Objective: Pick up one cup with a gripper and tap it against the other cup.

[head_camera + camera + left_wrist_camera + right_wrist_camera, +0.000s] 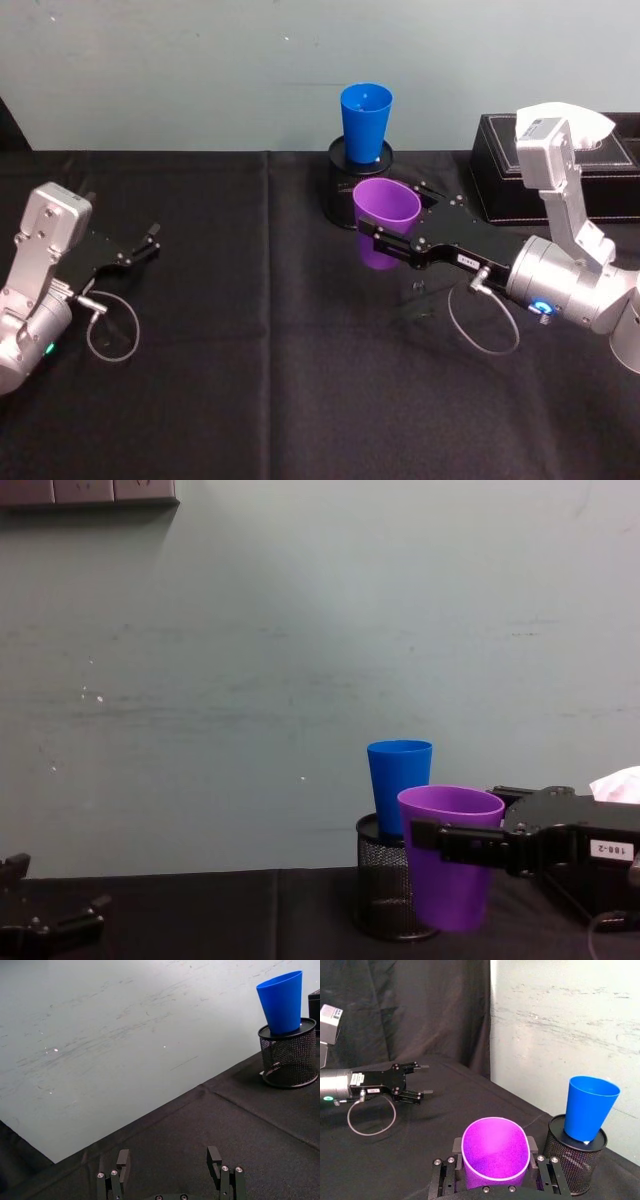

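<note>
while the blue cup (365,120) stands upright on the upturned black mesh pen holder (340,195) at the back of the counter (250,350), the purple cup (386,212) is held just in front of it.
the right gripper (378,245) reaches in from the right, its jaws closed on the purple cup's sides below the rim; the cup is upright, with a gap between it and the blue cup. the left gripper (150,240) sits well apart at the counter's left, jaws spread, holding nothing.
</note>
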